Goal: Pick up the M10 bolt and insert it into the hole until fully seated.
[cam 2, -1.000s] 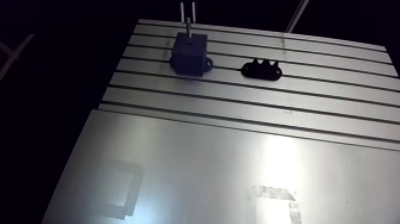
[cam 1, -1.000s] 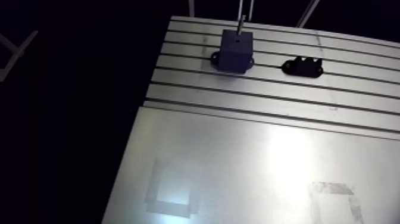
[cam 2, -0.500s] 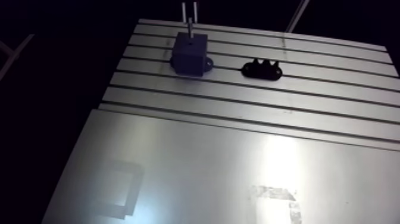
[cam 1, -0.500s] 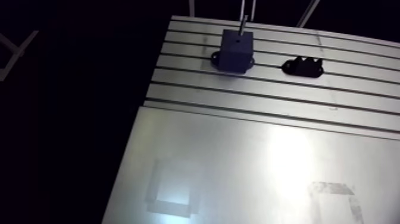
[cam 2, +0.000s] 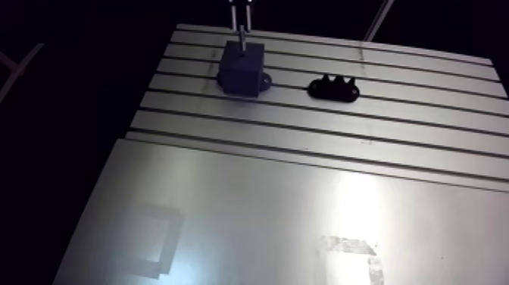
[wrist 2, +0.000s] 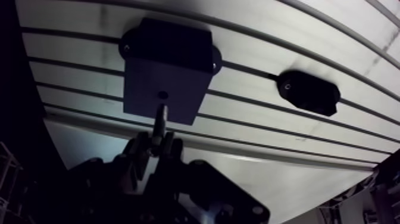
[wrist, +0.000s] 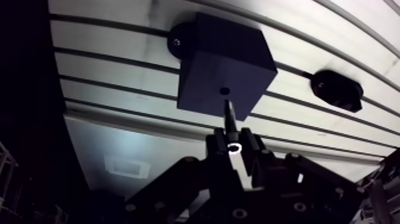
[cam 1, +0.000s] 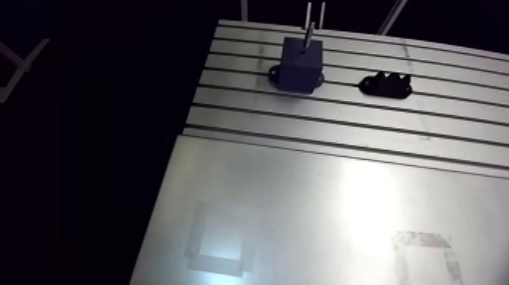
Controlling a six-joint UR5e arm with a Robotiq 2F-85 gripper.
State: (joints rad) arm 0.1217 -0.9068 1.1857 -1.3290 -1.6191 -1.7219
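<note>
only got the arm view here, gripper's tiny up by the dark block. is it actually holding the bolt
Observer: Yes. In the wrist view the gripper is shut on the bolt, and the shank sticks out ahead of it.
Operator: tip in the hole yet
Observer: Not yet, by the look of it. The tip sits just short of the small round hole in the top face of the block and points at it.
Operator: block fixed down?
Observer: A side ear with a screw head in it lies on the table. I cannot tell whether it is tight.
</note>
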